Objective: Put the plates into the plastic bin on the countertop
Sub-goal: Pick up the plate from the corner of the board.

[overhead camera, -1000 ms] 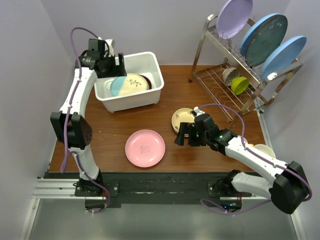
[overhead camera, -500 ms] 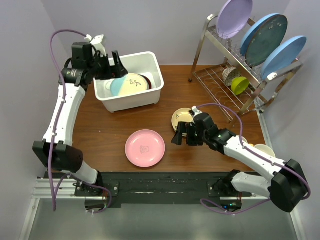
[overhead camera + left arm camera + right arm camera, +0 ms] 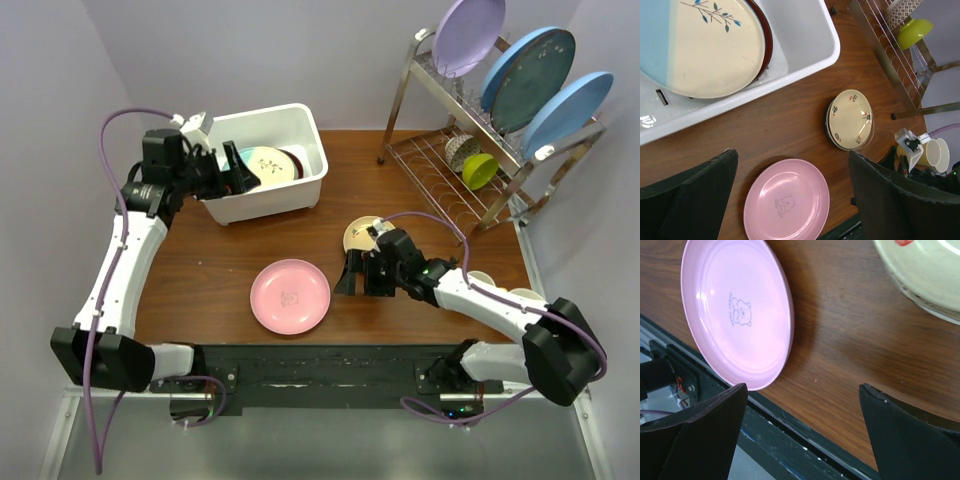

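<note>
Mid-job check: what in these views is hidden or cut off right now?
- Top view: the right claw covers the motif plate at its near edge.
- Left wrist view: the blue-and-cream plate hides most of the maroon-rimmed plate in the plastic bin; anything beneath is unseen.
- Right wrist view: the frame corner cuts off the motif plate.

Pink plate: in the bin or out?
Out. The pink plate lies flat on the countertop, apart from the white bin.

The bin (image 3: 265, 206) holding plates (image 3: 268, 165) stands back-left on the countertop (image 3: 210, 260), the rack (image 3: 440, 175) back-right, another plate (image 3: 290, 296) in front.
</note>
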`<state>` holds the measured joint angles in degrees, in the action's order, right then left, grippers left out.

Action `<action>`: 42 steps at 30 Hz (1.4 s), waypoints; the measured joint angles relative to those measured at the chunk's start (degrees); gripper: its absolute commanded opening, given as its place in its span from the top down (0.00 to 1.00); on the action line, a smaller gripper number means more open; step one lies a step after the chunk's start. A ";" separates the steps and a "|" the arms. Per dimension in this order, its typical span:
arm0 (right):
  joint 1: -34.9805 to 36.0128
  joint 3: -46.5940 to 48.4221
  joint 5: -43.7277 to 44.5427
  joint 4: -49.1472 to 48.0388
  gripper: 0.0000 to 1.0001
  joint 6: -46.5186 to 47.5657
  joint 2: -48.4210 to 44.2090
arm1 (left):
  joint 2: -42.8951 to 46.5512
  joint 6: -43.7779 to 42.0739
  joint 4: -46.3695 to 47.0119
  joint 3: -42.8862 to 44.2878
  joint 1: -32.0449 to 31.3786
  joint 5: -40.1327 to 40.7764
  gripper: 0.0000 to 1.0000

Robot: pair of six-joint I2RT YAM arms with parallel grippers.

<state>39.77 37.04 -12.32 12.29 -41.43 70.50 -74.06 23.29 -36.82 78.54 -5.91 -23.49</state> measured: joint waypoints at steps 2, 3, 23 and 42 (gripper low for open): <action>0.46 0.00 -0.66 -0.98 0.07 -0.20 0.98 | 1.51 0.24 0.57 -2.38 -0.02 -0.44 0.05; 0.74 0.00 -0.81 -1.53 0.07 -0.31 1.57 | 2.36 0.35 0.68 -3.63 -0.02 -0.59 0.05; 8.22 1.81 0.98 -6.84 0.37 -2.75 14.29 | 14.75 3.76 3.23 -22.29 -0.48 -3.21 0.06; 9.62 5.14 4.15 -10.60 0.62 -4.68 20.41 | 23.82 6.14 3.13 -32.52 -0.52 -3.82 0.06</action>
<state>49.39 42.17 -8.16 1.69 -46.11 90.91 -50.24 29.43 -33.69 46.02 -6.44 -27.31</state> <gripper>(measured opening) 0.426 0.942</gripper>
